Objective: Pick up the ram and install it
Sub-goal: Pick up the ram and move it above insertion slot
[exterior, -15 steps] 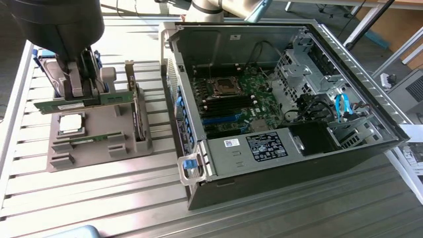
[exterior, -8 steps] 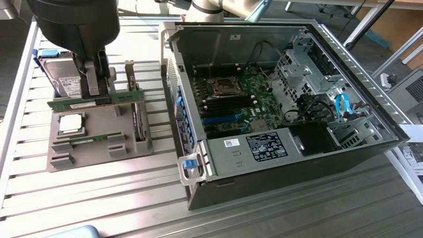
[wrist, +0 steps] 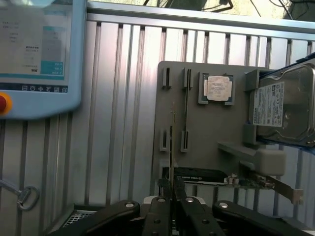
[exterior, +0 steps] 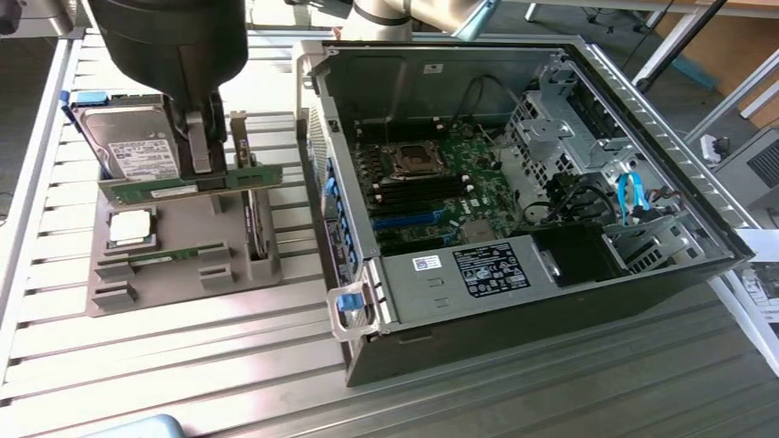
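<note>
**A:** Where is the ram?

**B:** In the exterior view the pincer (exterior: 202, 175) is closed on the ram (exterior: 134, 191) at mid-length. The stick hangs clear above the grey holder (exterior: 182, 292), just in front of the hard drive (exterior: 131, 146).

**A:** And its long axis?

**B:** It runs across the exterior view, the right end a little higher, with both ends sticking out past the fingers. The open computer case (exterior: 658, 119) sits on the table (exterior: 182, 374) to the exterior view's right. The dark memory slots (exterior: 420, 190) on the motherboard (exterior: 481, 169) lie well apart from the stick on that side. I judge slots and stick roughly parallel, though the angle makes that uncertain.

**A:** What does the wrist view add?

**B:** There the ram (wrist: 171, 147) appears edge-on, a thin line coming straight out from the pincer (wrist: 172, 199), so it looks squarely held, not skewed. Below it lie the grey holder (wrist: 206, 132), the processor (wrist: 219, 88), the hard drive (wrist: 285, 103) and the expansion card (wrist: 202, 174). A teach pendant (wrist: 34, 49) rests on the table (wrist: 118, 98) beside them. Only the exterior view takes in both the held stick and the slots.
</note>
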